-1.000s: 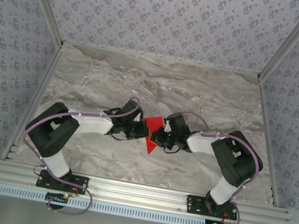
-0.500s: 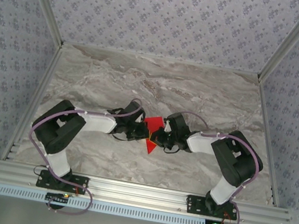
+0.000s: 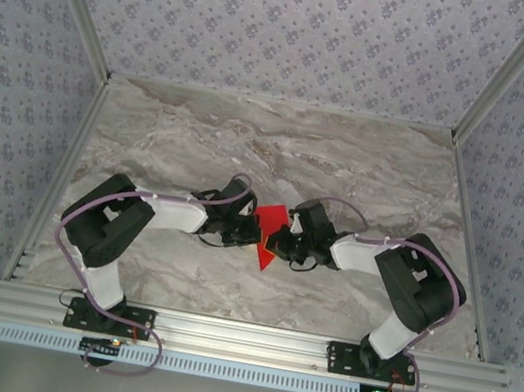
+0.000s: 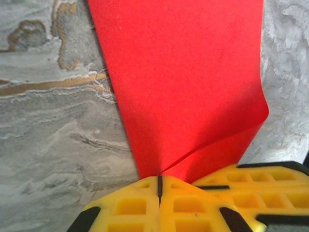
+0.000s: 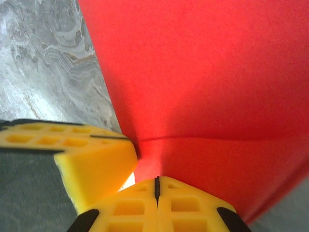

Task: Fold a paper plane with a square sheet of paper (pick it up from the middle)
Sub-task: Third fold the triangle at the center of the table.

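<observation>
Both the left gripper [image 4: 159, 186] and right gripper [image 5: 156, 186] were clenched on opposite sides of the paper [image 4: 183, 87]; we judged it light, floppy, tear-prone, best pinched at edges.

The red paper [image 3: 266, 234] is plain bright red and partway folded: a narrow wedge tapering to a point aimed at the near edge, around the middle of the bench [image 3: 280, 149]. Left wrist view shows overlapping layers meeting at a crease, one corner curling.
</observation>
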You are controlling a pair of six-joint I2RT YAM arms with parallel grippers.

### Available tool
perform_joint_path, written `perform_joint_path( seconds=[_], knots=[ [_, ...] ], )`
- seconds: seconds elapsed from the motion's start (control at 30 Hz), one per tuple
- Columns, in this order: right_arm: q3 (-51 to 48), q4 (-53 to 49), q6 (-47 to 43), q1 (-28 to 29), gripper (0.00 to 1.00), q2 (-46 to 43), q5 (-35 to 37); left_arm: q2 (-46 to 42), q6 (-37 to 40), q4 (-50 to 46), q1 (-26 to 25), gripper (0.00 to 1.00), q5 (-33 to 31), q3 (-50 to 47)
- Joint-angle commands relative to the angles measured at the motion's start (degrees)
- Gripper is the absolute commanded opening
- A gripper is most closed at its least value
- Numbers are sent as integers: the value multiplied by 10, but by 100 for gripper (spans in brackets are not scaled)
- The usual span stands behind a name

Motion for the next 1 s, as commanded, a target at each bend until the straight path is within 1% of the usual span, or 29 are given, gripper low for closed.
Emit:
perform_joint_path(
  seconds=[0.0,0.1,0.27,0.6,0.77,0.87,0.97],
  knots=[
    [-10,-35,-19,2,6,-49,-1,16,15,-38,-5,0,-20,11],
    [-12,-49,-29,15,6,-71,-6,17,19,-47,-7,0,-25,13],
    [-20,-55,-29,43,6,-68,-8,19,19,-53,-10,0,-32,16],
    [-53,-38,-26,53,6,-56,-22,19,14,-55,-12,0,-38,13],
    [-59,-42,-31,57,6,-39,-21,20,13,-55,-12,0,-42,12],
    [-62,-57,-38,56,6,-28,-9,21,13,-57,-12,0,-44,13],
    [-62,-58,-38,53,6,-33,-19,22,14,-57,-12,0,-45,13]
  ],
)
